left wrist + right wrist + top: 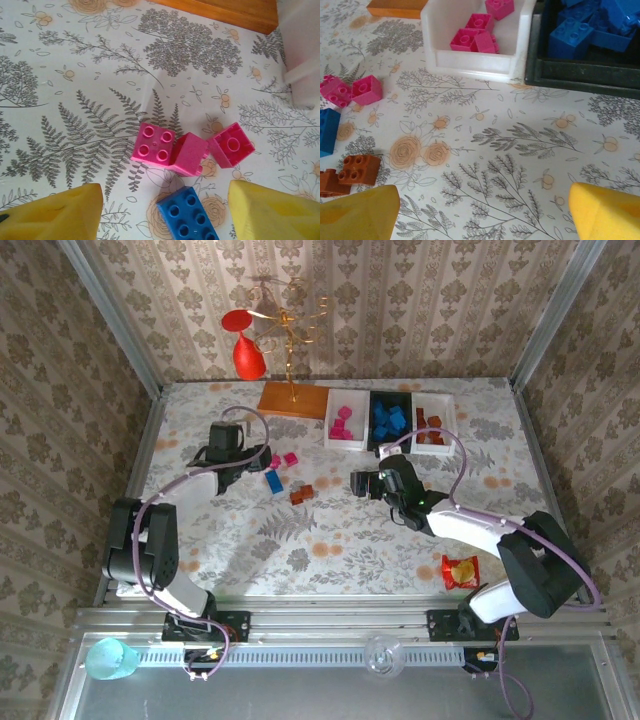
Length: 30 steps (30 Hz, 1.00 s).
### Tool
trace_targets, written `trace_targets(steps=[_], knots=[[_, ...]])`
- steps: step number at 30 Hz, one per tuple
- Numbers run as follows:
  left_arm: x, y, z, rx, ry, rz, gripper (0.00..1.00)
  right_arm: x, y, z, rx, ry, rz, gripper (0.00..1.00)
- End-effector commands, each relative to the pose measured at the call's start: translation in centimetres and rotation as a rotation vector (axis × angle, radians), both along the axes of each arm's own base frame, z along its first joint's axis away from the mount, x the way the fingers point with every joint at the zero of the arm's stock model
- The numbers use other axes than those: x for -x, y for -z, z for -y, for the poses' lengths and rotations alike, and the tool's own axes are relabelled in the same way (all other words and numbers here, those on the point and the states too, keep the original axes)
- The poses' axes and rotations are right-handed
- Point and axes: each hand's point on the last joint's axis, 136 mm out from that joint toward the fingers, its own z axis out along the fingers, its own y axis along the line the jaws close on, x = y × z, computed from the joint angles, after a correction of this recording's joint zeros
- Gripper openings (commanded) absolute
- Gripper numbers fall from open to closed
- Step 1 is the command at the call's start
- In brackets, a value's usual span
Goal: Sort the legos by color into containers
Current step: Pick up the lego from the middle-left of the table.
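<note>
Pink legos (154, 145) cluster under the empty, wide-open left gripper (162, 200); centre on one, avoiding the blue brick (189, 216); right gripper (480, 210) is open over bare cloth.

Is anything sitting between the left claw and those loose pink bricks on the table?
Yes. A blue brick lies within the span of the open left claw, nearer to it than the three pink bricks and close against the middle one.
</note>
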Motion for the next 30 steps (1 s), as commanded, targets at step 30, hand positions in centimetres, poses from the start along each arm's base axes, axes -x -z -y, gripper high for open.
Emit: trace_targets(steps=[30], knots=[[-3.0,5.6,1.2,-0.01,0.007,-0.122,0.55,-0.5,-0.4,-0.5,-0.002,0.0,0.004,0.89]])
